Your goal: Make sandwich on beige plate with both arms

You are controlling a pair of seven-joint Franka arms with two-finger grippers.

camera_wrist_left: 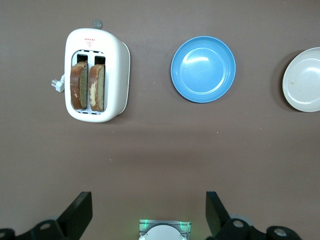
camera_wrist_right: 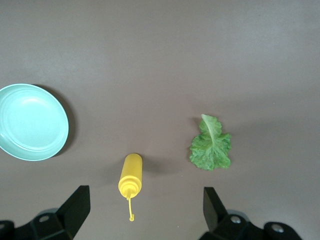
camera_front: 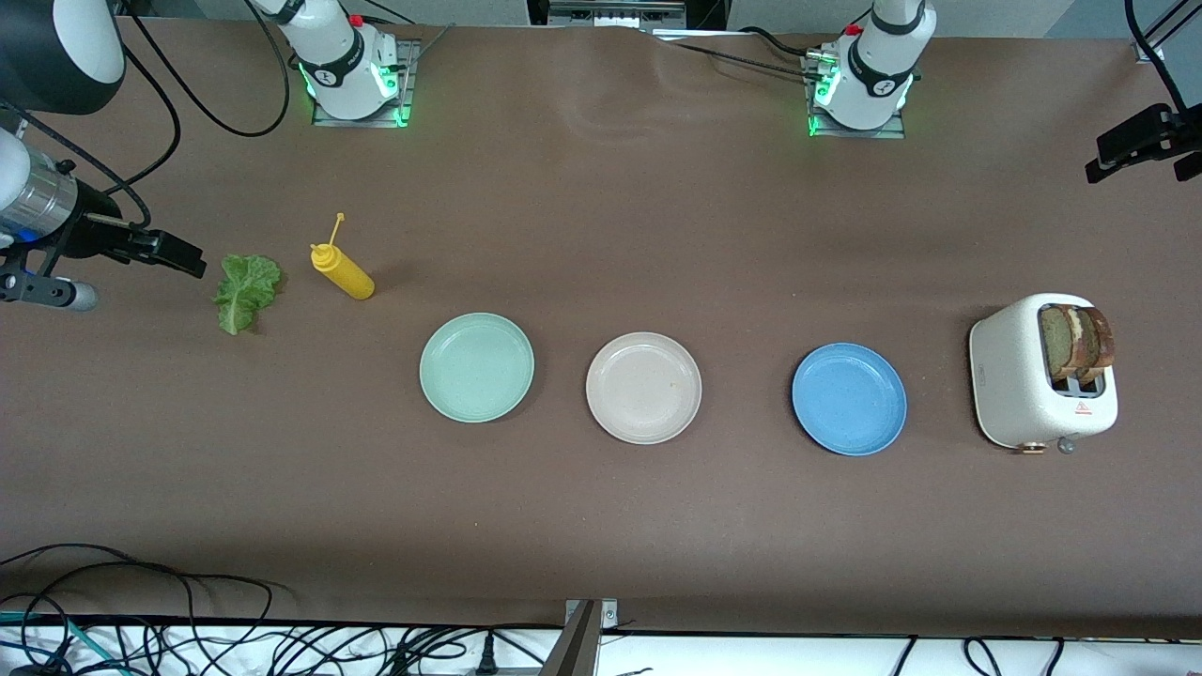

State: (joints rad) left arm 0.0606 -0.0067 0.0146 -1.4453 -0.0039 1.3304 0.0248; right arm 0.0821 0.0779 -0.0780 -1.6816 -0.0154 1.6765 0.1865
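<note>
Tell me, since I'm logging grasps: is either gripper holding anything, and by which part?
Nothing is held. The left gripper and the right gripper are both open and empty above the table.

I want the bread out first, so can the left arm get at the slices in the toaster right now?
Probably yes. Both bread slices stand upright, poking out of the toaster slots with nothing over them, and the left gripper hangs open above the table beside it.

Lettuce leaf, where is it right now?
The lettuce lies flat on the table toward the right arm's end, beside the yellow bottle. The mint plate sits past the bottle, toward the table's middle; the right wrist view shows all three.
</note>
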